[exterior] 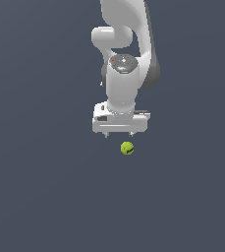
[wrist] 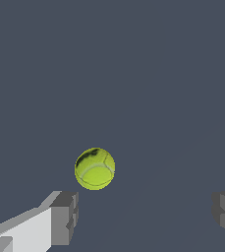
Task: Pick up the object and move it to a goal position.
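Flat grey floor all around. White claw hanging on the arm, fingers spread wide, released, gripping nothing. Yellow-green ball on the floor just beyond the fingertips, apart from both, nearer one finger.

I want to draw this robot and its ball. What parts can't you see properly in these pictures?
- Arm: the exterior view's top edge cuts it off, so its base is unseen.
- Gripper: in the exterior view only tiny fingertips peek below the white hand. In the wrist view the picture's edges cut off both fingers.
- Ball: its dark mark is too small to read in the exterior view.
- Goal position: no marker shows in either view.
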`<state>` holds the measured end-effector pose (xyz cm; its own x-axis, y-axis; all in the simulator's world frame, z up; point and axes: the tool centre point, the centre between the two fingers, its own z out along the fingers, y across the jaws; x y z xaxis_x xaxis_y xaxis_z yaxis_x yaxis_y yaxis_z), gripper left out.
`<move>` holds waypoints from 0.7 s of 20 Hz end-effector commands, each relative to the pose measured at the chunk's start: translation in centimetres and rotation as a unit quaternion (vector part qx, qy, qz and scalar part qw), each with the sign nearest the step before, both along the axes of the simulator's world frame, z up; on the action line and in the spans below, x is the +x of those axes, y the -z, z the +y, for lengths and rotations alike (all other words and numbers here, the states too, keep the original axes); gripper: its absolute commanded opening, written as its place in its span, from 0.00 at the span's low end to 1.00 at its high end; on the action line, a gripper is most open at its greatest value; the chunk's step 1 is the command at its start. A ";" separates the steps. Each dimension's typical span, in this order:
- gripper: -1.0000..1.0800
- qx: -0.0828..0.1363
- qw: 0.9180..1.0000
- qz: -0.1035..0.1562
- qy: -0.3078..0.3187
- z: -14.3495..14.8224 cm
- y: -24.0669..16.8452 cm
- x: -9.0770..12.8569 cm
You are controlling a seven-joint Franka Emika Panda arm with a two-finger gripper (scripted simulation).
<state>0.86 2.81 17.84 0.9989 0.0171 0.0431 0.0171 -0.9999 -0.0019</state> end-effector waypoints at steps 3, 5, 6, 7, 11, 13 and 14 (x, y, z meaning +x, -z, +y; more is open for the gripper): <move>0.96 0.000 1.000 0.001 0.003 -0.2 0.1 0.0; 0.96 0.001 1.000 0.002 0.012 -0.6 0.3 0.0; 0.96 0.001 1.000 0.003 0.019 -1.0 0.5 0.0; 0.96 0.002 1.000 0.004 0.027 -1.3 0.6 0.0; 0.96 0.003 0.999 0.006 0.041 -2.1 0.8 0.0; 0.96 0.003 0.999 0.006 0.039 -2.0 0.8 0.0; 0.96 0.003 0.999 0.006 0.038 -1.9 0.9 0.0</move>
